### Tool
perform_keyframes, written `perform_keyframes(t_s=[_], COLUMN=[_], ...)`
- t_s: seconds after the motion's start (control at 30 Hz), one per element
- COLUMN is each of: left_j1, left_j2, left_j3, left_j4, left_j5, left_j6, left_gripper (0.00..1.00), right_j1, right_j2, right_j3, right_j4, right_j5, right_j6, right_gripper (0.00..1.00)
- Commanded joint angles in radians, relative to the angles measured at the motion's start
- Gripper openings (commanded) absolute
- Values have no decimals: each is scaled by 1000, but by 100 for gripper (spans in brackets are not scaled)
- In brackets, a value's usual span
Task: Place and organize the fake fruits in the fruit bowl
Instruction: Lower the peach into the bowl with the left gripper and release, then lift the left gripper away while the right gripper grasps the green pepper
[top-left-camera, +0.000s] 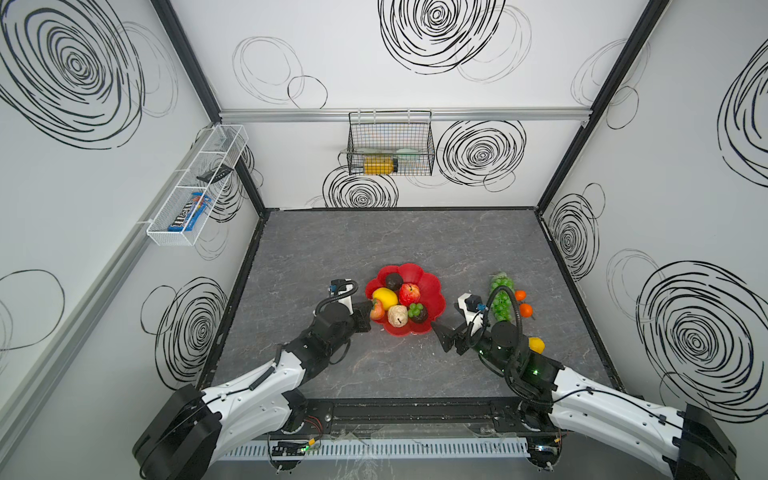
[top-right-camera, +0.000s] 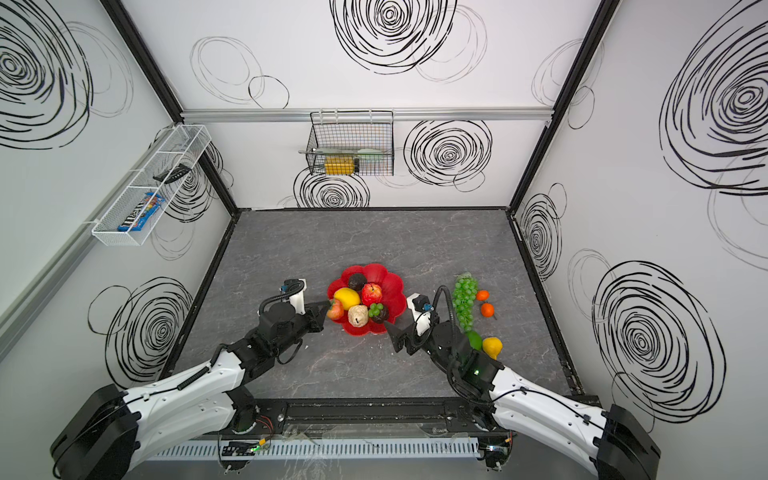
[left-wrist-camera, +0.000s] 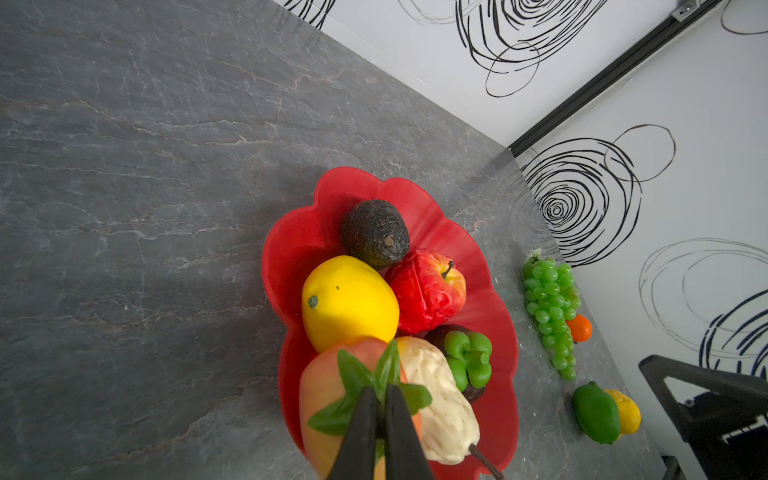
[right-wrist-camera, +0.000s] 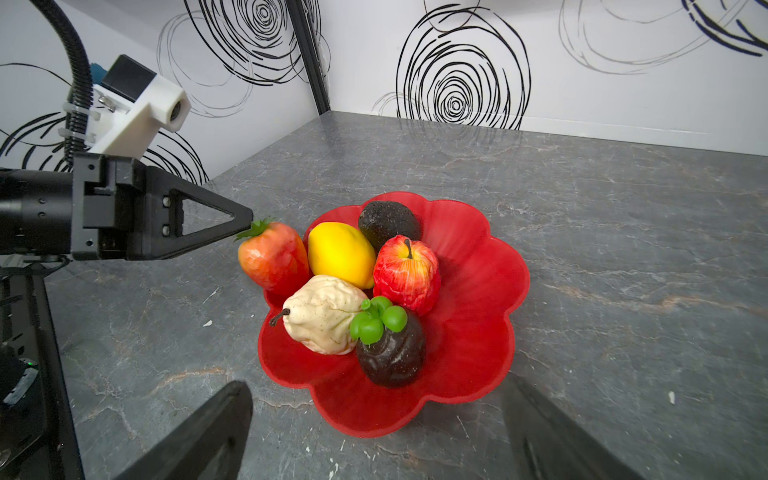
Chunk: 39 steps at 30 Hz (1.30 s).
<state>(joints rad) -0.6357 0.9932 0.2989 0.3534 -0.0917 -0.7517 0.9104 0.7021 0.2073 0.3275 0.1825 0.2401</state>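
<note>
Closed in on three sides by white walls (top-left-camera: 353, 62) scrawled with black spiral doodles, with black corner posts (top-left-camera: 187, 62) and an aluminium rail (top-left-camera: 291, 115) across the back. Hung from that rail, a black wire basket (top-left-camera: 419, 137) with a yellow bottle (top-left-camera: 378, 164) lying in it. On the left wall, a long white mesh tray (top-left-camera: 172, 237), with a blue sweet packet (top-left-camera: 189, 214) in its front compartment and a small black object (top-left-camera: 214, 172) in the middle one. Below, a dark grey stone-veined worktop (top-left-camera: 374, 241) under soft, even light, edged at the front by a white slotted cable duct (top-left-camera: 395, 449).
</note>
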Motion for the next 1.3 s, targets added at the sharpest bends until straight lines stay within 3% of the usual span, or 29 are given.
perform_keyframes(t_s=[0.0, 0.57, 0.77, 0.9, 1.03, 1.27], left_j1=[-5, -9, -5, -4, -3, 15], left_j2=[17, -37, -169, -323, -493, -708], left_j3=[-13, -8, 21, 4, -66, -157], left_j4=[68, -10, -140, -217, -244, -352], left_j5=[7, -20, -83, -143, -178, -226], left_j6=[-17, -5, 53, 107, 142, 227], left_gripper=[12, 31, 41, 48, 56, 67], right_j1=[-5, -8, -10, -22, -114, -391], right_j2=[-1, -5, -24, -14, 71, 186], right_j3=[-1, -2, 64, 143, 230, 297], right_j4=[27, 22, -88, -213, -385, -554], right_j5=[-6, 6, 60, 163, 241, 126], right_j6=[7, 11, 64, 120, 218, 349], right_gripper=[97, 97, 97, 97, 97, 99])
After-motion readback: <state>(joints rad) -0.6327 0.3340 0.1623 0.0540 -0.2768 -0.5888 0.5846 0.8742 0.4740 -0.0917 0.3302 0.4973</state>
